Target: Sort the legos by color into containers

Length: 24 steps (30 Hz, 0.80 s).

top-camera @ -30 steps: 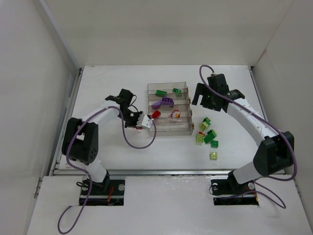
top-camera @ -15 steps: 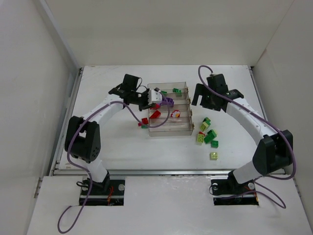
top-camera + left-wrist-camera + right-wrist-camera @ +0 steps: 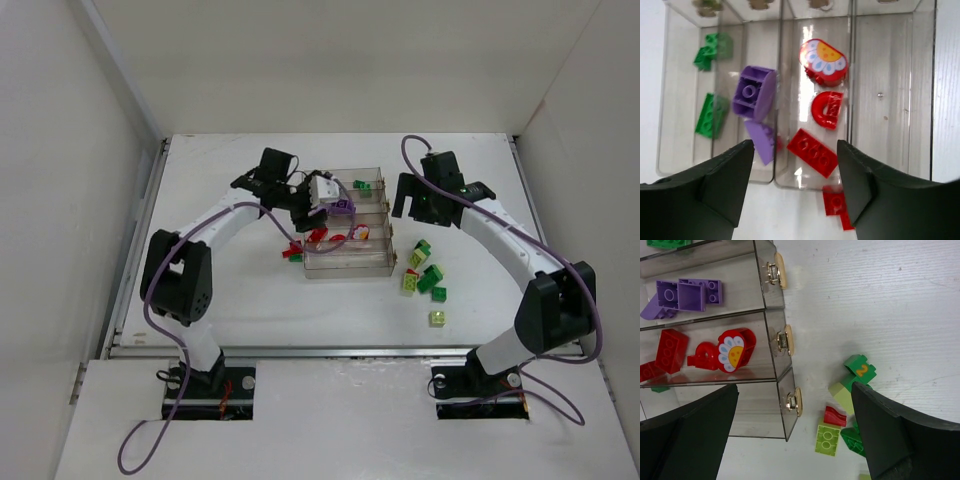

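Observation:
The clear tray has four rows. In the left wrist view, green legos lie in one row, purple legos in the second, and a red flat brick, a red arch and a red flower piece in the third. The fourth row is bare. My left gripper hangs open and empty over the tray's left end. A red lego lies just outside the tray there. My right gripper is open and empty beside the tray's right end, above loose legos.
Right of the tray lie a dark green brick marked 2, a lime brick, a small red piece and more green ones. Brass knobs stick out of the tray's right end. White walls enclose the table.
My left gripper has moved from the table left of the tray up to over the tray's left end. A red piece stays on the table where it was. The right arm barely moved.

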Available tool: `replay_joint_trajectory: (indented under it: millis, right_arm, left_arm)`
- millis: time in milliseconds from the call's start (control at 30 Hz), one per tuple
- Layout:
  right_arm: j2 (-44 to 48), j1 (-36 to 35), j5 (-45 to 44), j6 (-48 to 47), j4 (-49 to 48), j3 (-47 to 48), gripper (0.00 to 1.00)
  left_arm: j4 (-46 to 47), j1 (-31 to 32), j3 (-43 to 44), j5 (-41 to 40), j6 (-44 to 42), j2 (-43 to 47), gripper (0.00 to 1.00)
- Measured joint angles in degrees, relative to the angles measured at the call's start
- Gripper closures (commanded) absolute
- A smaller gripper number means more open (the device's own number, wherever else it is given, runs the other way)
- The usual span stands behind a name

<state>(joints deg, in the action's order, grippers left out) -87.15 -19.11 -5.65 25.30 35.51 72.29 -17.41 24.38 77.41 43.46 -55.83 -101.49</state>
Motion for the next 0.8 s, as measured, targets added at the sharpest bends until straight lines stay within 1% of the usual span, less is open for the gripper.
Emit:
replay_joint_trajectory:
  millis: [33,100,133,167,200,300,333,400,567,633,733,800]
  right_arm:
    - [0.00,0.00,0.00,-0.04,-0.02,0.00,0.00]
    - [0.00,0.00,0.02,-0.04,-0.04,0.00,0.00]
    - [0.00,0.00,0.04,-0.07,-0.11,0.00,0.00]
    - [0.00,0.00,0.07,-0.07,-0.22,0.00,0.00]
    - [-0.02,0.00,0.09,-0.07,-0.37,0.00,0.00]
    - [-0.52,0.00,0.50,-0.07,-1.14,0.00,0.00]
    - [-0.85,0.00,0.72,-0.07,-1.40,0.02,0.00]
    - [-1.75,0.00,0.98,-0.07,-1.60,0.04,0.00]
    - [-2.91,0.00,1.44,-0.07,-1.60,0.20,0.00]
    - [-2.93,0.00,1.55,-0.07,-1.66,0.46,0.00]
    - [-3.02,0.00,1.57,-0.07,-1.68,0.90,0.00]
    - [-3.02,0.00,1.60,-0.07,-1.66,0.96,0.00]
  left_arm:
    - [-0.02,-0.57,-0.02,0.15,0.94,0.74,0.53]
    - [0.66,-2.73,-0.61,0.39,2.21,2.73,0.67]
    - [0.94,-4.37,-1.33,0.42,2.16,4.15,0.70]
    - [0.92,-5.97,-2.14,0.15,1.68,5.57,0.70]
    - [0.55,-7.48,-2.99,-0.48,0.52,6.88,0.67]
    - [-3.52,-10.01,-4.98,-2.82,-5.62,8.66,0.50]
    - [-4.72,-9.94,-5.66,-3.52,-7.15,8.61,0.47]
    - [-7.67,-9.33,-8.22,-5.11,-9.81,7.91,0.47]
    - [-8.96,-8.72,-12.41,-8.11,-12.24,5.84,0.49]
    - [-9.05,-8.72,-12.61,-9.09,-12.90,4.02,0.50]
    - [-9.03,-8.72,-12.57,-9.86,-13.57,1.11,0.46]
    - [-9.11,-8.72,-12.57,-10.34,-14.10,-0.55,0.46]
